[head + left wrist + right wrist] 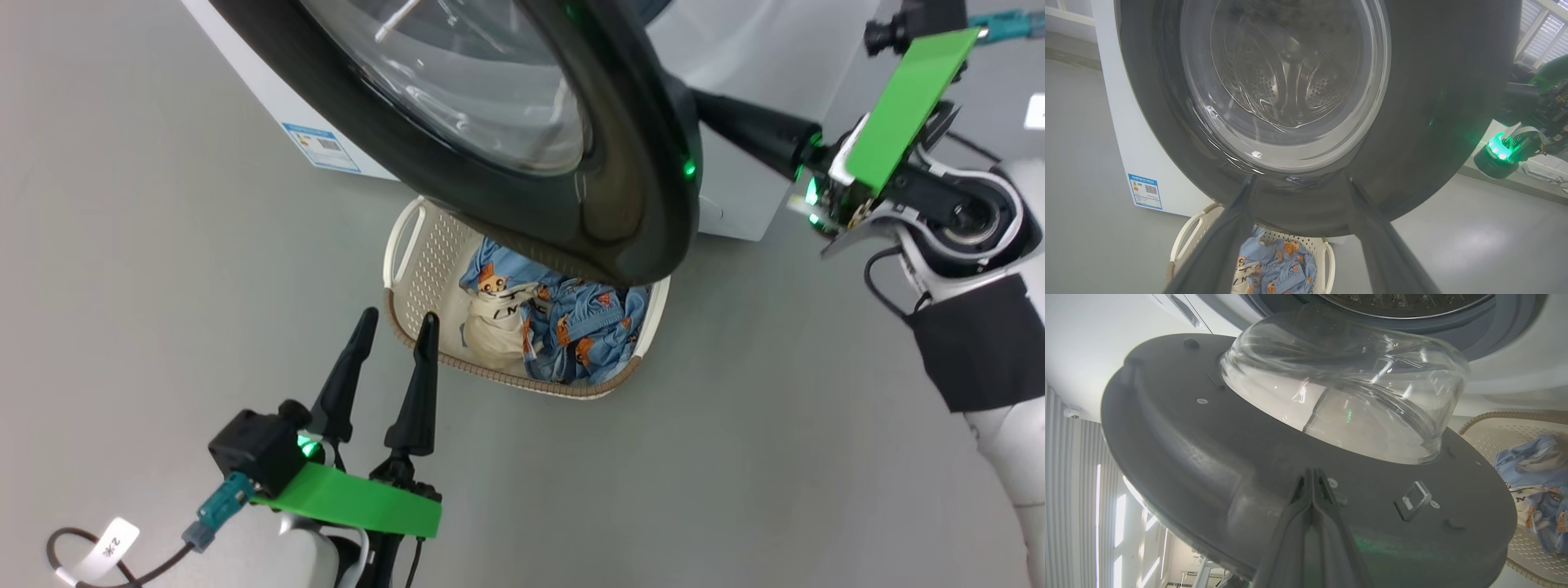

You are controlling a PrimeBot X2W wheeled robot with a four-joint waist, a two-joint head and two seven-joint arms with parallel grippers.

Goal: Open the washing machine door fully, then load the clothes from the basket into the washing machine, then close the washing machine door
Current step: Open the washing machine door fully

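Your right hand (1312, 473) is clenched, its two long fingers pressed together, with the tips against the dark grey inside face of the big round glossy black washing machine door (1180, 457). Your left hand (398, 320) is released, fingers spread, holding nothing. It is much higher than the small cream plastic basket (424, 261) on the grey floor (163, 286). The light blue bear-print clothes (584, 322) and a cream cloth (490, 327) lie in the basket. The cloth's black letters are partly hidden by folds. The blue label sticker (321, 147) on the big white washing machine (759, 73) is too small to read.
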